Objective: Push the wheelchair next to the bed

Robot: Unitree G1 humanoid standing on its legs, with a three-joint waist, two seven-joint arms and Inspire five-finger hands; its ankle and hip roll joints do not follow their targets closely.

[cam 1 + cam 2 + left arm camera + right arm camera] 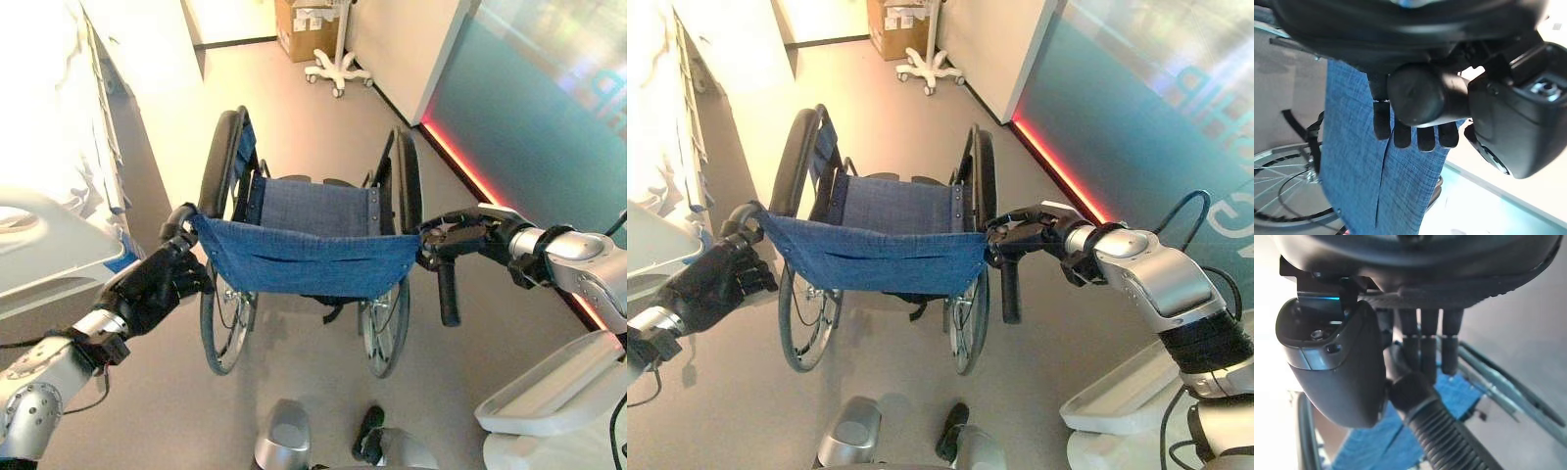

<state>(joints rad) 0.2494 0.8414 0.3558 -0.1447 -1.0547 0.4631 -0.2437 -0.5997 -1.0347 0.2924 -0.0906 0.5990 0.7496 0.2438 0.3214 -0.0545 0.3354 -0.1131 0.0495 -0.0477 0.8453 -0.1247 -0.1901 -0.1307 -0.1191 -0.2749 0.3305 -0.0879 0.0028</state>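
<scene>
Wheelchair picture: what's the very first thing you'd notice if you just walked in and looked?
The wheelchair with its blue cloth back sits right in the middle, facing away down the grey floor. The left hand curls round one push handle and the right hand round the other. A bed runs along the left, and a red glowing strip lines the wall on the right.

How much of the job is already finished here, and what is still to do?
Done: both hands grip the push handles of the black-framed wheelchair with the blue fabric seat; the left hand is curled round the left black handle, the right hand round the right ribbed black handle. In hand: the wheelchair faces down the aisle. Left: moving it beside the white bed on the left.
</scene>
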